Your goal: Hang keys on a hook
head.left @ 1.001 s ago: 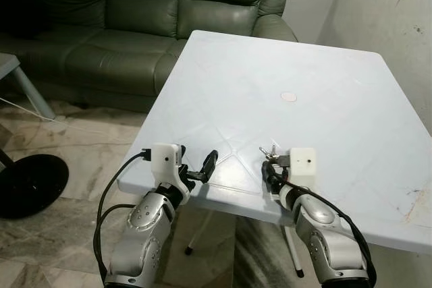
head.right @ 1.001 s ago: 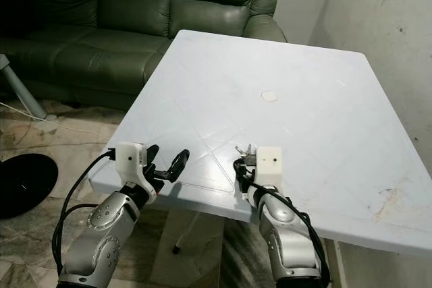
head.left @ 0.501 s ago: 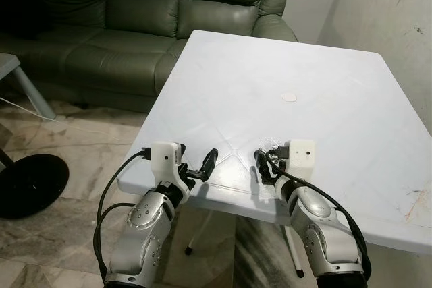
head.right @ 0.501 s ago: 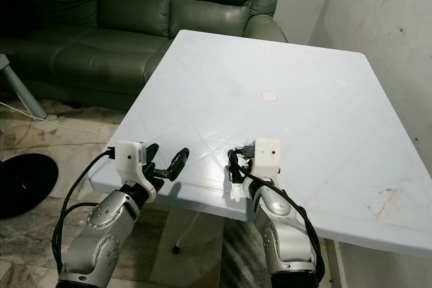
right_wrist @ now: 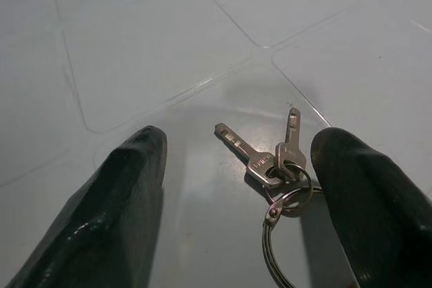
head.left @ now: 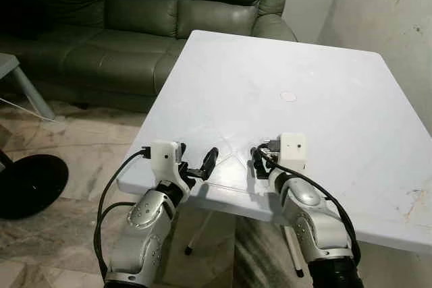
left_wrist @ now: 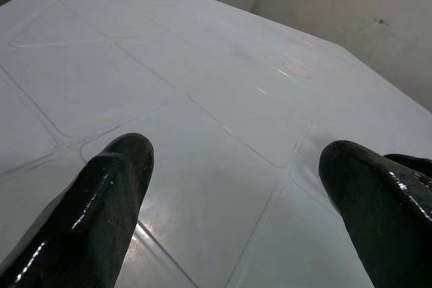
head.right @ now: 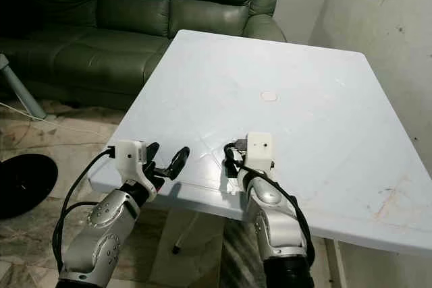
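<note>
**Right hand is closing in on the keys, fingers wide**

Your right hand is shifting leftward along the near edge of the white surface, having slid over from where it sat a second ago, and it is now lining up on the keys. They are lying flat on the surface between its two black fingers, nearer one finger than the other, with the ring trailing back toward the wrist. The fingers are spread wide and are gripping nothing; the keys are resting untouched on the surface.

Your left hand is hovering at the front edge, its fingers also parted and empty.

The shift suggests you are still setting up the pickup, not carrying anything yet. You are probably looking at a close-and-lift next, and flat keys on smooth plastic may slip under the fingertips. No hook is appearing in these views, so the hanging step is looking some way off.
</note>
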Controlling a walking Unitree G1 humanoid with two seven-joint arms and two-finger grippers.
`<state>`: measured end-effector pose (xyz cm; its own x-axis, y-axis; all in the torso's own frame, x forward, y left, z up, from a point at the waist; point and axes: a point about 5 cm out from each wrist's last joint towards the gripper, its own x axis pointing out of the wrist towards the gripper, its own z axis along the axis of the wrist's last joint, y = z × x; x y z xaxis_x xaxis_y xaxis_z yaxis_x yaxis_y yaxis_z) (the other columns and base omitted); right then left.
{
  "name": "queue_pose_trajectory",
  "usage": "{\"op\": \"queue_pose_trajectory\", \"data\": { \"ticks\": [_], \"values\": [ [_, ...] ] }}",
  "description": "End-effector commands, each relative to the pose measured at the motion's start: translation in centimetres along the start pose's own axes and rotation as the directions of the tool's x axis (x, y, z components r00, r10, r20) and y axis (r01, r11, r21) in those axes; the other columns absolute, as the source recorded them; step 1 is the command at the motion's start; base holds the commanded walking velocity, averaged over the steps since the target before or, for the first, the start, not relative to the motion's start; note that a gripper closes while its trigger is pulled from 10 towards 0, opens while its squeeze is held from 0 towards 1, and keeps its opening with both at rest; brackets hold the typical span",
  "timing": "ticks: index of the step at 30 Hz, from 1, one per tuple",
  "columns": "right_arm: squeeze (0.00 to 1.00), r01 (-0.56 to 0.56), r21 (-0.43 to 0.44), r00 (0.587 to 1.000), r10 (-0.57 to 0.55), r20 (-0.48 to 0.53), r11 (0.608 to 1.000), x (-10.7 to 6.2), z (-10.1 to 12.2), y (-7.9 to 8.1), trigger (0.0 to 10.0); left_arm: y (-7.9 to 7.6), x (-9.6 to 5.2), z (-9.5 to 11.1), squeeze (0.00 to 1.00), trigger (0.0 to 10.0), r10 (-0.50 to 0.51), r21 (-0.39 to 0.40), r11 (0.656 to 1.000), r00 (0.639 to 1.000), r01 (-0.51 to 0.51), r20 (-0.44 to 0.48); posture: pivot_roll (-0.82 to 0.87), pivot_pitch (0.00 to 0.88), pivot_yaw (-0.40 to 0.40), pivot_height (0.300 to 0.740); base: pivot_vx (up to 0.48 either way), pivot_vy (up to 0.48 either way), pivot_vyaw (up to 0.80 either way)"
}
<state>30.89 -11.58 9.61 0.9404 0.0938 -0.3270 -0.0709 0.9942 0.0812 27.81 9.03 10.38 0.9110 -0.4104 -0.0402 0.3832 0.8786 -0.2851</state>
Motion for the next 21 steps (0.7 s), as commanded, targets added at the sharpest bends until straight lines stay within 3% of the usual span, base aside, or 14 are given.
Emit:
{"op": "queue_pose_trajectory", "data": {
  "ticks": [1,5,12,17,19,20,21],
  "values": [
    [0.00,0.007,-0.011,1.000,-0.007,-0.024,1.000,0.2,-0.1,0.1,10.0,-0.6,0.3,0.2,0.00,10.0,-0.003,-0.018,1.000,1.000,0.003,0.009,0.00,0.027,-0.071,0.740,0.000,0.000,0.00],
    [0.00,-0.005,-0.042,0.999,0.004,-0.044,0.999,0.0,-0.6,0.1,10.0,-0.5,0.4,0.2,0.00,10.0,0.000,-0.019,1.000,1.000,0.000,0.011,0.00,0.029,-0.072,0.740,0.000,0.000,0.00],
    [0.00,-0.015,0.022,0.994,0.017,-0.103,1.000,-0.1,-1.2,-0.2,10.0,-0.5,0.4,0.3,0.00,10.0,-0.001,-0.023,1.000,1.000,0.001,0.011,0.00,0.033,-0.070,0.740,0.000,0.000,0.00],
    [0.00,-0.011,0.045,0.996,0.015,-0.090,0.999,-0.1,-1.0,-0.4,10.0,-0.5,0.5,0.3,0.00,10.0,0.000,-0.025,1.000,1.000,0.000,0.011,-0.01,0.035,-0.069,0.740,0.000,0.000,0.00],
    [0.00,0.000,0.058,0.996,0.005,-0.087,0.998,0.0,-0.9,-0.5,9.5,-0.5,0.5,0.3,0.00,10.0,0.001,-0.025,1.000,1.000,0.000,0.011,-0.01,0.035,-0.069,0.740,0.000,0.000,0.00],
    [0.00,0.012,0.051,0.995,-0.007,-0.096,0.999,0.0,-1.0,-0.5,6.7,-0.5,0.5,0.3,0.00,10.0,0.000,-0.025,1.000,1.000,0.000,0.011,0.00,0.035,-0.070,0.740,0.000,0.000,0.00],
    [0.00,0.015,0.053,0.995,-0.010,-0.098,0.998,0.0,-1.0,-0.5,6.7,-0.5,0.5,0.3,0.00,10.0,0.000,-0.026,1.000,1.000,0.000,0.011,0.00,0.035,-0.070,0.740,0.000,0.000,0.00]
  ]
}}
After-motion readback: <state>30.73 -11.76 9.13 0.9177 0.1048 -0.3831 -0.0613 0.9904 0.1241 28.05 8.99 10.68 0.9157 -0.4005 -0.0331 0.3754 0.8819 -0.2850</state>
